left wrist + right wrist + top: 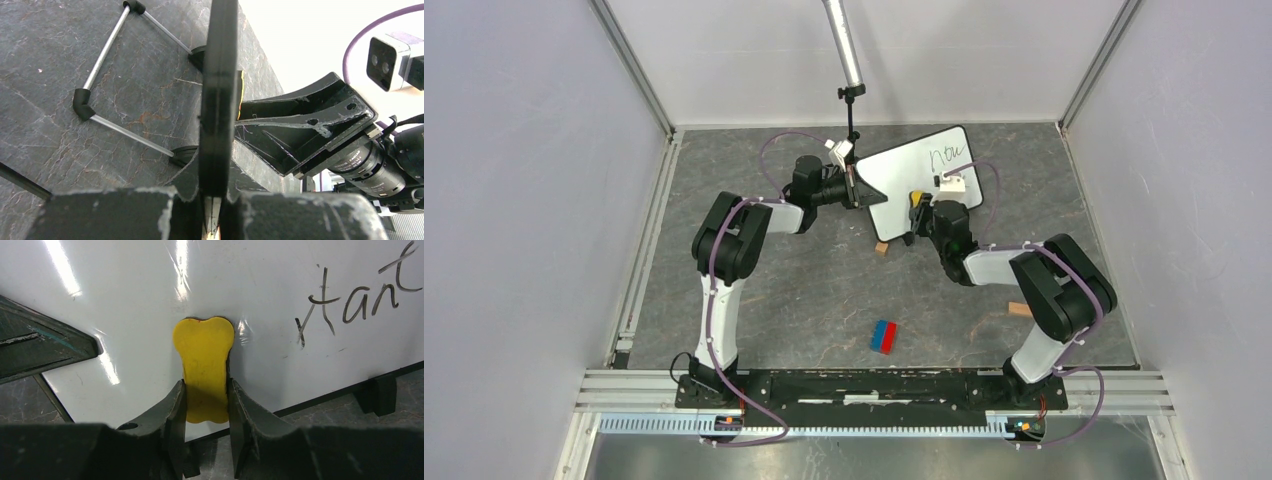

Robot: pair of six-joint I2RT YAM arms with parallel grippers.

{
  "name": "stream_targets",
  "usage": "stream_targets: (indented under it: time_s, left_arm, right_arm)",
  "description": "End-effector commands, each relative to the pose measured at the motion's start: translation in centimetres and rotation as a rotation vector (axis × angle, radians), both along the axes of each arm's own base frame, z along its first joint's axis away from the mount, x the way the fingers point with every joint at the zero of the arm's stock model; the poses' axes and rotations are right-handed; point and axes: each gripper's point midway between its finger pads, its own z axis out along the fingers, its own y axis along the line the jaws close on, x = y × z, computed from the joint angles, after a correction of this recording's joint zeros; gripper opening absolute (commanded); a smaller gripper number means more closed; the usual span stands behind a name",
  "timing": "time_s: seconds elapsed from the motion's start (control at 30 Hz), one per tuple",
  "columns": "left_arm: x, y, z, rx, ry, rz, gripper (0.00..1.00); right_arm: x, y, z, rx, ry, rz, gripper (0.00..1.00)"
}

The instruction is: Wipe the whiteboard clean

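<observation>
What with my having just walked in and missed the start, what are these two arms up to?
The left pincer is clamped on the edge of the whiteboard, steadying it. The right pincer grips a yellow bone-shaped eraser whose end appears to rest against the white surface. Black handwriting sits on the board to the eraser's right in the right wrist view, so the erasing isn't finished.

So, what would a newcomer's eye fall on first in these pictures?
The tilted whiteboard at the far middle of the table, with black handwriting near its far edge. The right gripper holds a yellow eraser at its white face, short of the writing, while the left gripper clamps the board's left edge. A red-and-blue block lies on the near side.
</observation>
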Motion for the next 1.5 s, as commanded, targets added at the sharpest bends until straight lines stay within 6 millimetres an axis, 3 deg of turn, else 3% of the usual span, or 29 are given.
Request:
stream_targets:
  time_s: [0.0,0.23,0.3,0.53,0.6,0.8,1.0,1.1,1.23,1.3,1.47]
  left_arm:
    - [-0.2,1.1,-4.3,0.100,0.238,0.108,0.02]
    - [-0.1,1.1,-4.7,0.117,0.238,0.108,0.02]
    - [-0.1,1.2,-4.8,0.123,0.239,0.107,0.02]
    - [-0.2,1.1,-4.8,0.143,0.231,0.096,0.02]
    - [-0.4,1.0,-4.6,0.140,0.223,0.085,0.02]
    - [-0.4,1.1,-4.5,0.150,0.211,0.077,0.02]
    - [-0.5,1.0,-3.9,0.132,0.201,0.063,0.02]
    - [-0.6,0.9,-3.8,0.136,0.200,0.053,0.02]
    - [-0.7,0.9,-3.6,0.135,0.200,0.051,0.02]
    - [-0.7,0.8,-3.5,0.132,0.199,0.050,0.02]
    - [-0.7,0.9,-3.4,0.127,0.196,0.054,0.02]
  right_arm:
    - [-0.5,-0.6,-1.1,-0.010,0.044,0.008,0.20]
    - [2.8,-8.6,0.0,0.018,0.046,-0.218,0.21]
    - [3.1,-8.3,0.4,0.027,0.034,-0.209,0.21]
    - [3.7,-1.7,1.2,0.044,0.011,-0.065,0.22]
    - [4.4,-0.8,2.0,0.030,-0.003,-0.052,0.22]
    - [7.8,-2.0,4.7,0.055,-0.039,-0.092,0.23]
    - [6.9,-3.4,2.2,-0.002,0.015,-0.045,0.25]
    - [6.6,-3.6,2.3,0.017,0.003,-0.002,0.50]
    - [7.8,-3.9,5.1,-0.036,-0.030,0.013,0.72]
    - [7.9,-4.2,6.3,-0.049,-0.056,0.009,0.76]
    - [8.6,-4.5,8.4,-0.090,-0.093,0.007,0.77]
